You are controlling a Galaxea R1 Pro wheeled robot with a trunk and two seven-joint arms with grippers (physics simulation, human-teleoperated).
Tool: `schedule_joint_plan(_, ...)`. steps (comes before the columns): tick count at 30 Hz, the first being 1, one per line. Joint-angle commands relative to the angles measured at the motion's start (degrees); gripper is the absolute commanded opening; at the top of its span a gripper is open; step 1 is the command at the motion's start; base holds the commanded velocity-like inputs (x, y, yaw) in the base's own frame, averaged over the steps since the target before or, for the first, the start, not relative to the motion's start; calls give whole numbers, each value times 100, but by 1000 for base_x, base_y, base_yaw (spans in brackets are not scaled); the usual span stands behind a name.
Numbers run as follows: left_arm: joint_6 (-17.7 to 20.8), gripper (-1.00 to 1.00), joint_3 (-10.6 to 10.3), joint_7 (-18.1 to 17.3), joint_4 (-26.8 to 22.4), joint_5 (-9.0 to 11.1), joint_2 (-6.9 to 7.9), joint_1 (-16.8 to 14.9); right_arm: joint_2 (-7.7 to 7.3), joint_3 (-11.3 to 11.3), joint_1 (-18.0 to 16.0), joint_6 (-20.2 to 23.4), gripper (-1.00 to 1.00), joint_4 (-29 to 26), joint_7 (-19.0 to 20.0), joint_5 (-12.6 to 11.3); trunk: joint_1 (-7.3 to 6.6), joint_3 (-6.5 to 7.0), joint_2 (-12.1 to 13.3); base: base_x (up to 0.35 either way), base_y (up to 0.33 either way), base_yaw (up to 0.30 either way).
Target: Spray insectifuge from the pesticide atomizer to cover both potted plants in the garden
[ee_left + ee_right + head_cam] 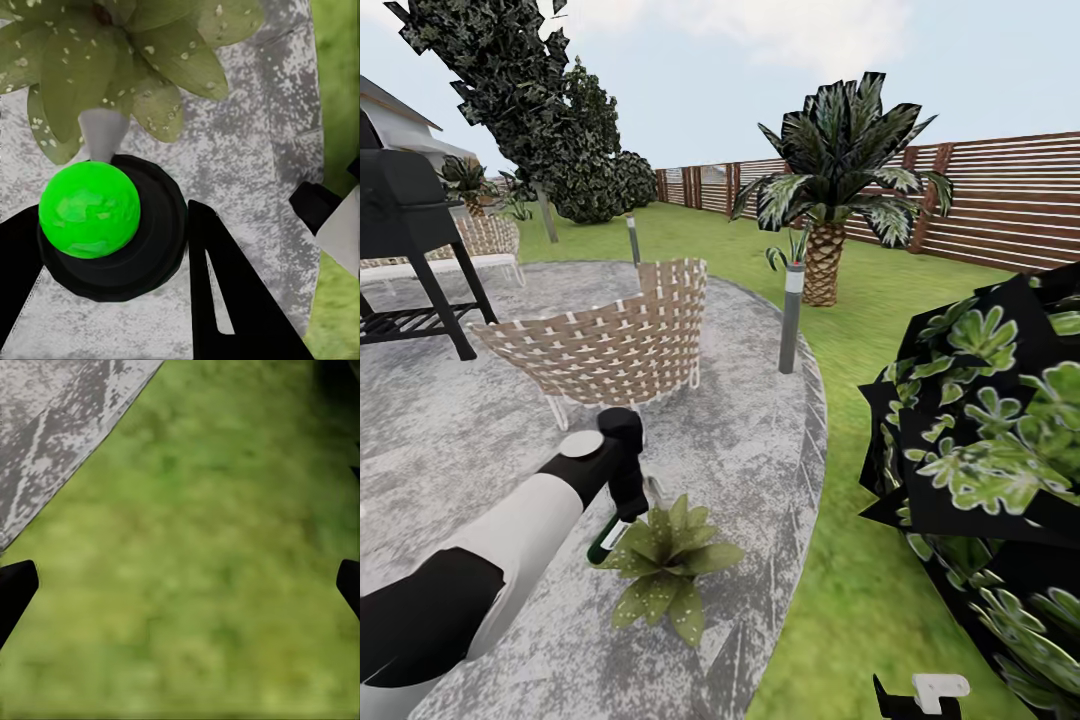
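Note:
One potted plant [665, 565], a low rosette of pointed green leaves, sits on the grey patio [450, 440] in the head view. Whitish specks of insectifuge [71, 56] dot its leaves [161, 64] in the left wrist view. My left gripper [626, 512] is shut on the pesticide atomizer [608, 540], right beside the plant. The atomizer has a bright green round top [88, 212] on a black body, and its grey nozzle [103, 133] points at the leaves. My right gripper [920, 695] hangs open over the lawn [202, 562], with nothing between its fingers.
A woven wicker chair [610, 340] stands on the patio behind the plant, and a black grill [410, 230] at the far left. A bollard light [791, 320] marks the patio edge. A big dark-leaved shrub [980, 440] crowds the right; a palm [835, 190] and slatted fence [1000, 200] lie beyond.

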Motion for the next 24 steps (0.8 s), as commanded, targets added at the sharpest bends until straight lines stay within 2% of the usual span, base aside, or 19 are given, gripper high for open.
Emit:
schedule_joint_plan(1,39,-100,-59,-66,-12,-49,-13,-7,0,-49,-3,-19,100,3,47,12,-1,-5,-2,29,187,-1)
schedule_joint_plan(8,12,-100,-111,-86,-28,-35,-30,-6,0,-49,-3,-19,100,3,47,12,-1,-5,-2,108,275,-44)
schedule_joint_plan(17,-14,-100,-108,-86,-29,-33,-36,12,0,-49,-3,-19,100,3,47,12,-1,-5,-2,222,250,-280)
schedule_joint_plan(21,-21,-100,-111,-86,-20,-33,-42,39,0,-49,-3,-19,100,3,47,12,-1,-5,-2,81,71,-297)
schedule_joint_plan(24,-29,-100,-193,-88,9,-33,-44,63,0,-49,-3,-19,100,3,47,12,-1,-5,-2,12,10,-288)
